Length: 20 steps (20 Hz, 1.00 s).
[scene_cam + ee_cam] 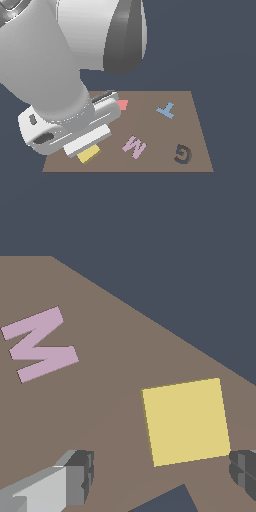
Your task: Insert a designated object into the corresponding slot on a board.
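The brown board (165,135) spreads under me. On it, near its edge at the exterior view's left, lies the yellow block (186,421) — flat, untouched. My gripper (162,476) hangs above — jaws spread wide, holding nothing.

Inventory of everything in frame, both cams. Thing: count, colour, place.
board: 1, brown, on dark floor
yellow square block: 1, yellow, near board's edge, between the fingers
square slot: 1, dark, beside the block, mostly cut off in wrist view
red-pink patch: 1, partly hidden behind the arm
M: 1, pink-lilac, mid board
T: 1, blue, far side
G recess: 1, dark, exterior view's right
gripper: 1, grey-white, open, over the block
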Motion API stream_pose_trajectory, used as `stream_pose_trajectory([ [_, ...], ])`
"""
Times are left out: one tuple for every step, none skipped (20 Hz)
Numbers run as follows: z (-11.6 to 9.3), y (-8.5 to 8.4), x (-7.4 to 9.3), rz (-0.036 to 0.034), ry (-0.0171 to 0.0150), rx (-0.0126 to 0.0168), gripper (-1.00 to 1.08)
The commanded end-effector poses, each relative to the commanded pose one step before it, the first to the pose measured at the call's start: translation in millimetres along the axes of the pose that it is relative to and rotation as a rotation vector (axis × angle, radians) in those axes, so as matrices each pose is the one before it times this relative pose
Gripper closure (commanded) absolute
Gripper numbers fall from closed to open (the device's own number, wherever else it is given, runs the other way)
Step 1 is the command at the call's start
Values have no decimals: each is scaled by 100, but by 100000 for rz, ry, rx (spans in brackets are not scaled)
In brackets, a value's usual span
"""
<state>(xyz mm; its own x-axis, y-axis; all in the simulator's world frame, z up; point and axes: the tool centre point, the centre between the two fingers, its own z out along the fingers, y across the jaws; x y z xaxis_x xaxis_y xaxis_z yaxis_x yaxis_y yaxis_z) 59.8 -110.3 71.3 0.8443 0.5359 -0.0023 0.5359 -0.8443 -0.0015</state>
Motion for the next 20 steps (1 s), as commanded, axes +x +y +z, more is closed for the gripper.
stream_pose_trajectory([
  [645,799,435,-4876,125,-65,-92],
  [222,274,139,-1581,17,-14,-92],
  [204,252,132,-1461,15,-13,-92],
  [186,231,123,-1341,13,-12,-92],
  [168,209,113,-1216,11,-12,-92],
  [150,186,102,-1087,10,-11,-92],
  [132,163,91,-957,8,-9,-92],
  [113,142,80,-826,7,-8,-92],
  [95,119,71,-701,5,-7,-92],
  [77,98,60,-574,4,-6,-92],
  [60,76,52,-453,2,-5,-92],
  [42,55,43,-331,1,-3,-92],
  [25,31,39,-218,0,-2,-92],
  [8,13,27,-98,-1,-1,-92],
  [-3,4,7,0,0,0,-92],
  [1,-43,-67,297,-34,37,-92],
  [41,4,-2,0,0,0,-92],
  [122,11,-5,0,0,0,-92],
  [196,-13,28,-68,7,-8,-92],
  [285,24,-14,0,0,0,-92],
])
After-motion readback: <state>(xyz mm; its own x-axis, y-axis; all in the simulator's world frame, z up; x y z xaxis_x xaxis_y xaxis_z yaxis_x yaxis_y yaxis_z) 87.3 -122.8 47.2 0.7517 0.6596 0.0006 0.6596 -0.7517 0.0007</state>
